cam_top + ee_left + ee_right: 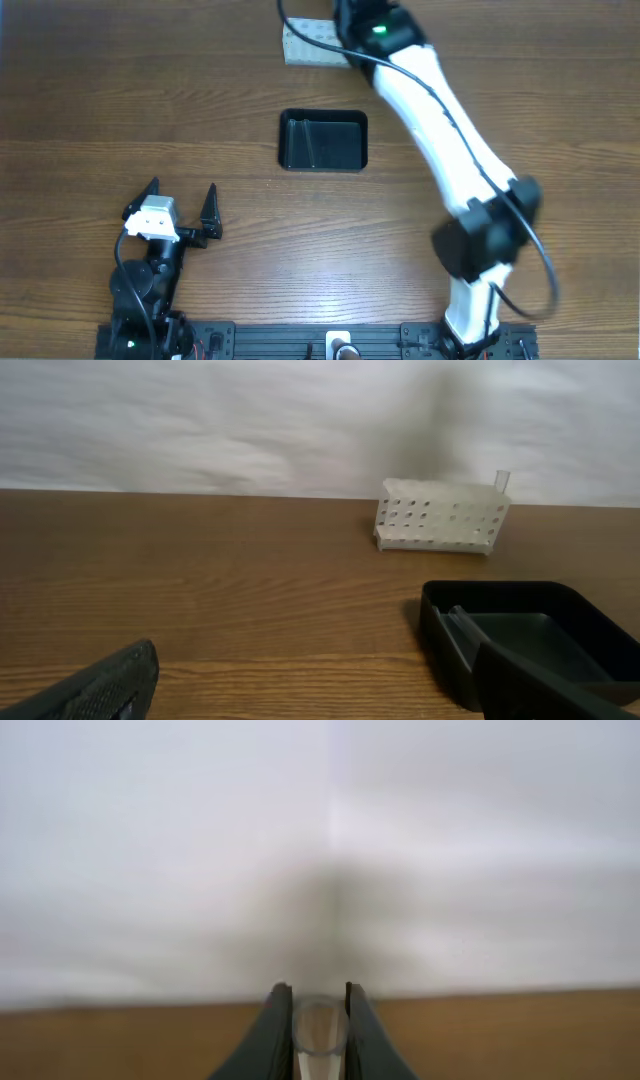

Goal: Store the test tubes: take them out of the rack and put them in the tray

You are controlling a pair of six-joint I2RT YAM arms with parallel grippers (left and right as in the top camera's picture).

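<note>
Tube (318, 1032) clamped in right tool (316, 992) — left tool (182, 186) spread wide near tray (284, 140).

Your rack (310, 45) at tabletop (120, 100) far edge partly hidden under right arm (440, 110); test tube (319, 1025) between right fingers (275, 1035) cut off by picture edge.

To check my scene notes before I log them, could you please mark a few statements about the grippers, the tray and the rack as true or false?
1. The right gripper is shut on a clear test tube. True.
2. The left gripper grips a test tube. False: it is open and empty, near its own base.
3. The black rectangular tray lies between the white perforated rack and the arms' bases. True.
4. The rack stands inside the tray. False: it stands apart from the tray, on the wooden table.
</note>
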